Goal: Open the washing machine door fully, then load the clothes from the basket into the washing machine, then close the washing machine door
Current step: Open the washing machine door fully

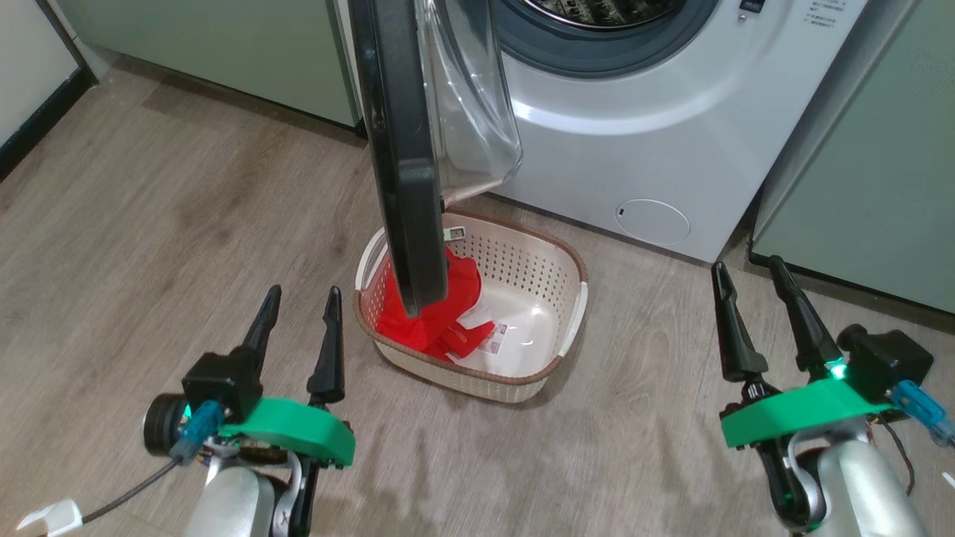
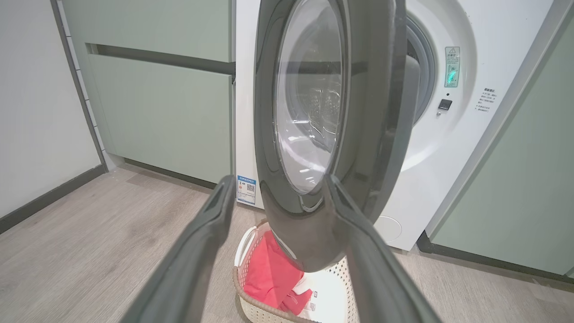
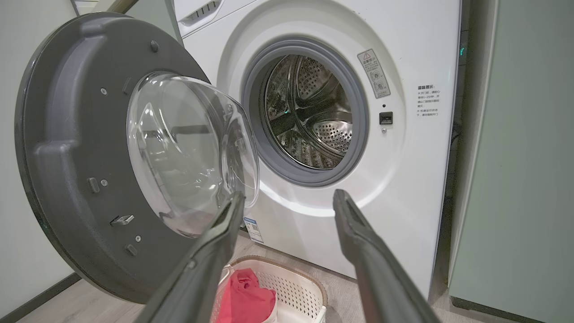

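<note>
The washing machine door [image 1: 403,149] stands swung out from the white washing machine [image 1: 634,149], above the basket [image 1: 522,261] holding the red clothes [image 1: 429,313] on the wood-look floor [image 1: 186,224]. Pale green cabinets [image 1: 880,186] flank the washer. The left gripper [image 1: 304,292] and right gripper [image 1: 747,265] are spread wide, empty and touching nothing.

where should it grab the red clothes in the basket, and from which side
Probably best to pinch the bunched red fold of the clothes near the middle of the basket, coming down from above, right of the washing machine door. The door's lower edge hangs over the heap's left part, and the basket walls block any sideways approach.
</note>
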### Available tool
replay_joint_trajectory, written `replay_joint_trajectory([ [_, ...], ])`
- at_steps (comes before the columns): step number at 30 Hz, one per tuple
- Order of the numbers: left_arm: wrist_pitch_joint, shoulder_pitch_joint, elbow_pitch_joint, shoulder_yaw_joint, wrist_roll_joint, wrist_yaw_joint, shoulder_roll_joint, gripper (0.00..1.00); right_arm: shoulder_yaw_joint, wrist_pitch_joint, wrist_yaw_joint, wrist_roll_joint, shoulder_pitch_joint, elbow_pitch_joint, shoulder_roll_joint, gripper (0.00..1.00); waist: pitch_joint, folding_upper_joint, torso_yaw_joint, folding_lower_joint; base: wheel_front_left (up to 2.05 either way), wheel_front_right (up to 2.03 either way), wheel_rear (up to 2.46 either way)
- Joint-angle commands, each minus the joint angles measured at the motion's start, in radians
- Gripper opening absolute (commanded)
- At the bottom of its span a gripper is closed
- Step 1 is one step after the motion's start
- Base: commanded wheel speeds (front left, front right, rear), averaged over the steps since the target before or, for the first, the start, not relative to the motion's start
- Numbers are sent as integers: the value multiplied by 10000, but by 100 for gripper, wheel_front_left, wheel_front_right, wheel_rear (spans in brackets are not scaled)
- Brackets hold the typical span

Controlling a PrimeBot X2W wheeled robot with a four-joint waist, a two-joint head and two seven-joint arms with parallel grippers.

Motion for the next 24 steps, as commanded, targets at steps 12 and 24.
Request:
replay_joint_trajectory([
  [12,-97,-455,-503,300,7,58,100,0,211,-64,0,-127,-420,-318,72,100,112,1,-19,0,0,0,0],
  [24,-97,-1389,-2601,1105,-188,612,100,0,356,-64,0,-168,-665,-345,73,100,389,1,-235,0,0,0,0],
])
